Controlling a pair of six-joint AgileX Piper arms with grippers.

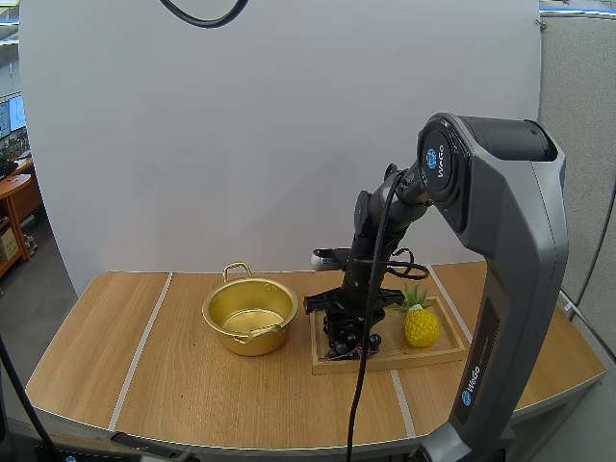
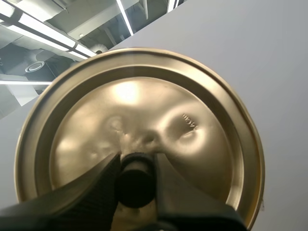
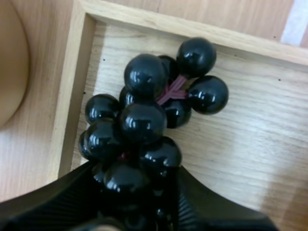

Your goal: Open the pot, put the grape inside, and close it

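Observation:
The gold pot stands open and lidless at the table's middle. Its gold lid is held up off the table, with my left gripper shut on the black knob. A bunch of dark grapes lies in the near left corner of the wooden tray, close to the pot's wall. My right gripper is down on the bunch, a finger pressed against each side of its nearest grapes. From above, the right gripper stands over the grapes on the tray.
A yellow toy pineapple stands on the tray's right half, just beside my right arm. The pot is a short way left of the tray, one handle toward the back.

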